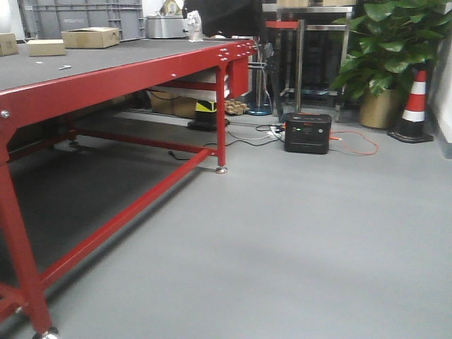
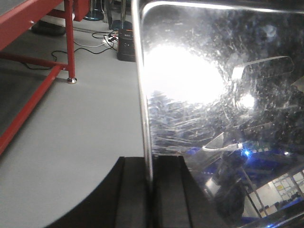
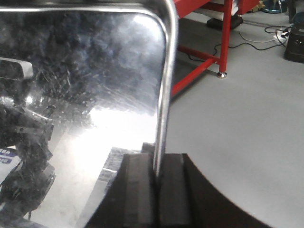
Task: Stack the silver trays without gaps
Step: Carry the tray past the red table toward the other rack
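Grey floor (image 2: 85, 133) beyond jaws; left gripper (image 2: 152, 192) and right gripper (image 3: 156, 190) each clamp a tray (image 2: 218, 95) rim between closed jaws; likely carrying, next: level nesting.

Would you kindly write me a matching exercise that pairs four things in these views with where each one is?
Things:
1. silver tray
2. cardboard boxes
3. black power station
4. traffic cone

Places:
A. on the floor beside the potted plant
B. rims pinched by the left gripper and the right gripper
C. on top of the red table
D. on the floor near that table's far leg

Pairs: 1-B, 2-C, 3-D, 4-A
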`<act>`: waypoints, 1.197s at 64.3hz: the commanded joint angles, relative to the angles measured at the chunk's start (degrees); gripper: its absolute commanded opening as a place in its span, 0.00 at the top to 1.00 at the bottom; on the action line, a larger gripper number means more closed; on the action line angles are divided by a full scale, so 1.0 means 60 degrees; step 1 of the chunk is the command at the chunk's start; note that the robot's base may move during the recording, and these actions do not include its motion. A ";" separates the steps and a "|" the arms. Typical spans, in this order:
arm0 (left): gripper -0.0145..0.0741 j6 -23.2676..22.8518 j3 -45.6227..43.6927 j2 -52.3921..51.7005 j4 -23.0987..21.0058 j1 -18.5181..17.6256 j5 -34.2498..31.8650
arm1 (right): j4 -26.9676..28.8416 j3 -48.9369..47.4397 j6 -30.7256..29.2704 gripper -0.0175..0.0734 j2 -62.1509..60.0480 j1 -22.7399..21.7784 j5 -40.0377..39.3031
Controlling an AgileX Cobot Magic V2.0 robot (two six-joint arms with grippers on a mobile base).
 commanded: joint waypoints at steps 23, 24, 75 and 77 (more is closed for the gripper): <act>0.86 0.0060 -0.0094 -0.0120 -0.0026 -0.0030 -0.0398 | -0.0095 -0.0046 -0.0136 0.89 -0.0130 0.0020 -0.0388; 0.86 0.0060 -0.0094 -0.0120 -0.0026 -0.0030 -0.0398 | -0.0095 -0.0046 -0.0136 0.89 -0.0130 0.0020 -0.0388; 0.86 0.0060 -0.0094 -0.0120 -0.0026 -0.0030 -0.0398 | -0.0095 -0.0046 -0.0136 0.89 -0.0130 0.0020 -0.0388; 0.86 0.0060 -0.0094 -0.0120 -0.0026 -0.0030 -0.0398 | -0.0095 -0.0046 -0.0136 0.89 -0.0130 0.0020 -0.0388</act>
